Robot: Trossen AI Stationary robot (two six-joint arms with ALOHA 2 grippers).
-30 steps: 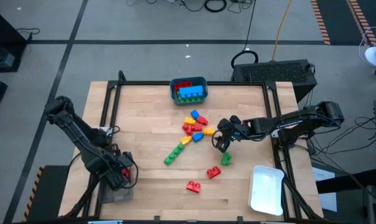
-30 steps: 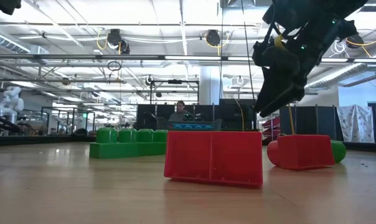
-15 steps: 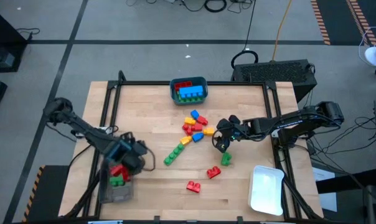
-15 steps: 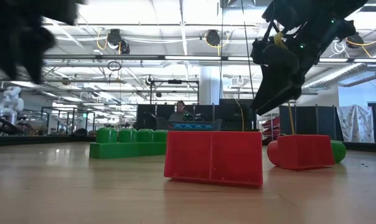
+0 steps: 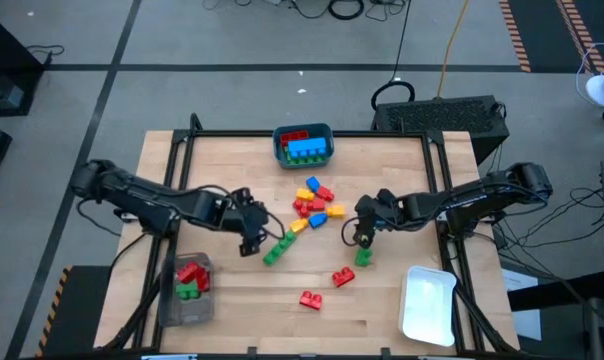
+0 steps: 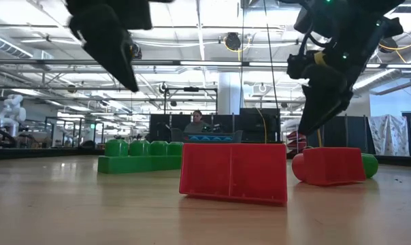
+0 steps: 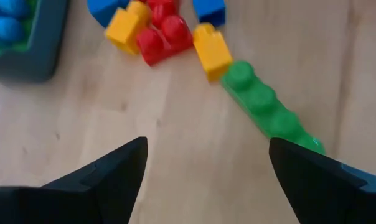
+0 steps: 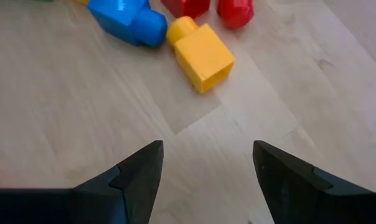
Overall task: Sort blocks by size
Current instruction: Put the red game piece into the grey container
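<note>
On the worktop (image 5: 232, 300), the left claw (image 5: 250, 232) hovers just beside a long green brick (image 5: 279, 247). The right claw (image 5: 362, 235) hangs near a small green brick (image 5: 363, 256). A teal bin (image 5: 303, 146) holds blue and red bricks; a white tray (image 5: 427, 304) sits at the corner.

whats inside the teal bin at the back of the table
The teal bin holds a large blue block with a red block behind it. Some green can be seen beneath the blue block.

light: bright, even overhead | shadows: soft | blur: left gripper (image 6: 107, 37) smeared, low view
</note>
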